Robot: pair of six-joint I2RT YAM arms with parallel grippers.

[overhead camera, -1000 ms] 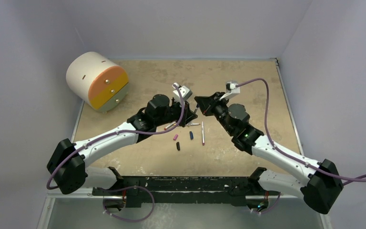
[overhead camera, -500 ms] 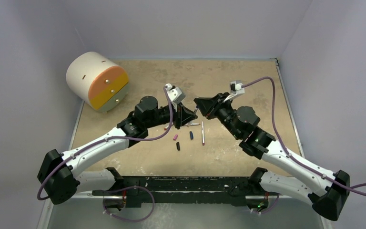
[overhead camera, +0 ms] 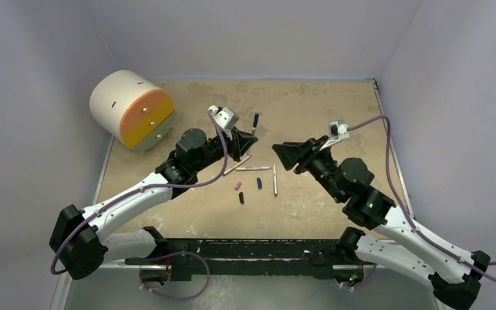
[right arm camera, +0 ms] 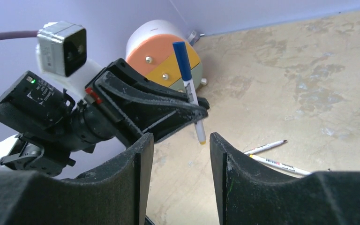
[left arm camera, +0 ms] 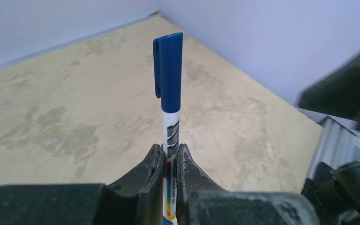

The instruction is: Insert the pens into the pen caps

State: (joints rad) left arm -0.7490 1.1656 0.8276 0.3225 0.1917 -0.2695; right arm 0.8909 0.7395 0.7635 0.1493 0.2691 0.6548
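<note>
My left hand [left arm camera: 168,161] pinches a pen [left arm camera: 170,129] upright above the bench [overhead camera: 323,110], blue cap [left arm camera: 168,70] on top. My right hand [right arm camera: 180,150] is spread and empty, facing it. Loose pens [overhead camera: 274,180] and loose caps [overhead camera: 259,183] lie below.

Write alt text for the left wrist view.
The left claw is shut on a white pen pointing straight up the frame, a blue cap fitted over its top end. Behind lies a mottled tan table meeting pale lilac walls. A dark blurred shape fills the right edge.
</note>
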